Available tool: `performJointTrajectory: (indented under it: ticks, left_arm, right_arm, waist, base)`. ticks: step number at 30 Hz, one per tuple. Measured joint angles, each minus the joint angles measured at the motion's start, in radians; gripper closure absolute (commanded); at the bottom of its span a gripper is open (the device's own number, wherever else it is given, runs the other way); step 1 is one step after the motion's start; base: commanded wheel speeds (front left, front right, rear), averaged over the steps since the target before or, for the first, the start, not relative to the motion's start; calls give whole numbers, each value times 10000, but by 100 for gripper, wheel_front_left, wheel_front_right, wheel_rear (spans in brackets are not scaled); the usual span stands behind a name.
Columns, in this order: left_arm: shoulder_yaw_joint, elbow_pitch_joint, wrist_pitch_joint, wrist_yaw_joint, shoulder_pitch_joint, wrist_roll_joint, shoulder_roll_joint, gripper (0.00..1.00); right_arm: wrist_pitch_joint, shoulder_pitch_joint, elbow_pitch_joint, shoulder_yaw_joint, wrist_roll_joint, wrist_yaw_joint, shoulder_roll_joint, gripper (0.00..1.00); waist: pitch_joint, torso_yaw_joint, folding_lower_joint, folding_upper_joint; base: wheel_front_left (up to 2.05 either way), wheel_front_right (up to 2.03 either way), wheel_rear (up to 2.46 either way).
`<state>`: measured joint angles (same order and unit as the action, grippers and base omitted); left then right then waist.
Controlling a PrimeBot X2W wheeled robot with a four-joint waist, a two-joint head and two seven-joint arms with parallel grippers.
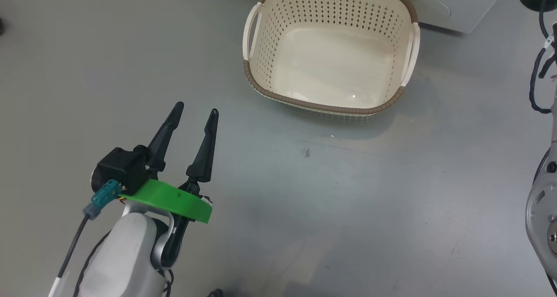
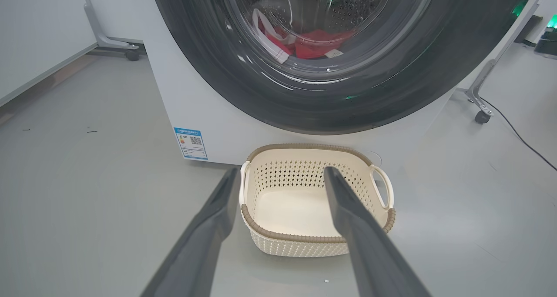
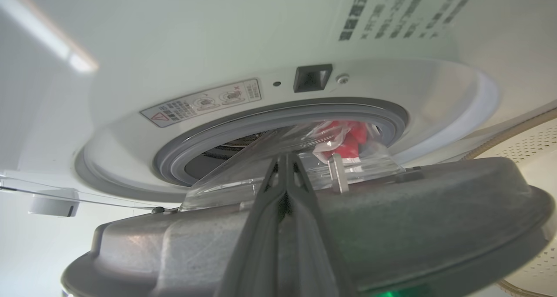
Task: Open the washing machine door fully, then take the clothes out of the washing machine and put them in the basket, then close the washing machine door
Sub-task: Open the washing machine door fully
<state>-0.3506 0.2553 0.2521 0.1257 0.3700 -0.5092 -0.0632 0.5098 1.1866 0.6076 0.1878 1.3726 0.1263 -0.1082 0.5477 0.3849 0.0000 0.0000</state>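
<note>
Clenched tight with nothing between them, the two fingers [image 3: 265,227] of the right gripper [image 3: 285,158] lie along the grey inner face of the washing machine door [image 3: 435,227]. Their tips sit just where the clear glass bowl [image 3: 243,179] rises from it. Whether they actually bear on the door I cannot tell, but they are behind it, on its inside.

Beyond the tips the door stands ajar. The grey gasket [image 3: 261,116] and the white front of the washing machine [image 3: 174,36] show past it, and the red clothes [image 3: 348,136] lie inside the drum. I judge the first step to be in hand, with the door only partly swung out. The next move calls for carrying the shut fingers outward along the door's arc until it stands wide, without slipping off its edge.

That wrist seems rolled onto its side, since the basket [image 3: 522,145] shows at its view's right edge. The left gripper [image 1: 196,110] hangs low over the floor [image 1: 348,201], fingers spread and holding nothing, aimed toward the empty basket standing just before the machine. A pale part of the right arm [image 1: 539,201] shows at the head view's right edge.
</note>
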Motion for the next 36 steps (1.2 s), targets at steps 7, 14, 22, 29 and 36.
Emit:
performJointTrajectory:
  ticks: [7, 14, 22, 29, 36]
  left_arm:
    - [50, 59, 0, 2, -14, 94, -38, 0]
    - [86, 153, 0, 2, -59, 213, -90, 0]
    - [159, 259, 0, 2, -414, 372, -98, 0]
    - [253, 274, 0, 4, -618, 447, -161, 0]
    - [282, 255, 0, 19, -770, 481, -174, 0]
  right_arm:
    - [353, -500, 98, -128, 217, -2, 52, 100]
    - [533, -1000, 236, -286, 401, -2, 146, 100]
    - [825, -1786, 418, -385, 1049, -6, 265, 100]
    - [1072, -2151, 407, -704, 1576, -8, 293, 100]
    - [1145, -2404, 322, -1035, 1862, -8, 322, 100]
  waist:
    - [-353, -109, 0, 0]
    - [-729, -216, 0, 0]
    - [-1207, -313, 0, 0]
    - [-1570, -435, 0, 0]
    - [-1834, -583, 0, 0]
  base:
    - [0, 0, 0]
    - [0, 0, 0]
    - [0, 0, 0]
    - [0, 0, 0]
    - [0, 0, 0]
